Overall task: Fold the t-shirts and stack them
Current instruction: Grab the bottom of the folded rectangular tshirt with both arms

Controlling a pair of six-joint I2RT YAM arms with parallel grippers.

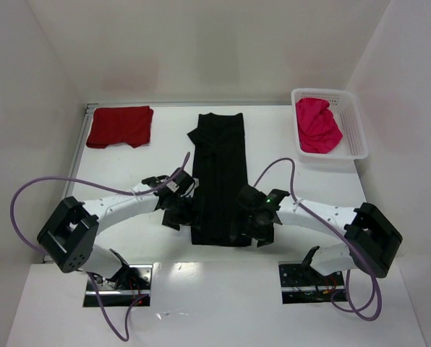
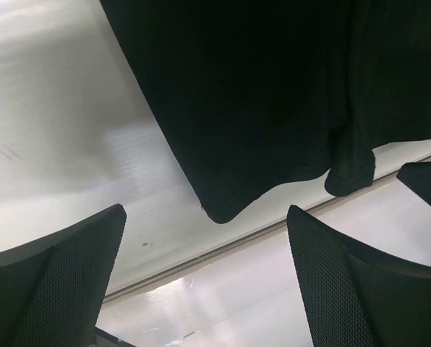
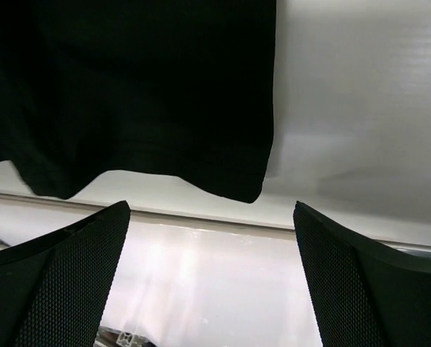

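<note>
While I hold both arms low over the near half of the white table (image 1: 129, 173), I count three t-shirts. One black t-shirt (image 1: 219, 173) lies in the middle, folded into a long narrow strip that runs from far to near. One dark red t-shirt (image 1: 119, 126) sits folded flat at the far left corner. One pink-red t-shirt (image 1: 317, 125) lies crumpled inside the single white mesh basket (image 1: 356, 134) at the far right.

My left pincer (image 1: 181, 213) is at the near left corner of the black strip, and my right pincer (image 1: 253, 228) is at its near right corner. That makes two pincers, one on each side of the near hem. On the left wrist camera my two fingers (image 2: 71, 267) stand wide apart with nothing between them, and the shirt's hem corner lies just beyond them. On the right wrist camera my fingers (image 3: 63, 260) are spread the same way, with the other hem corner just beyond. From above, I cannot tell whether either pincer touches the cloth.
</note>
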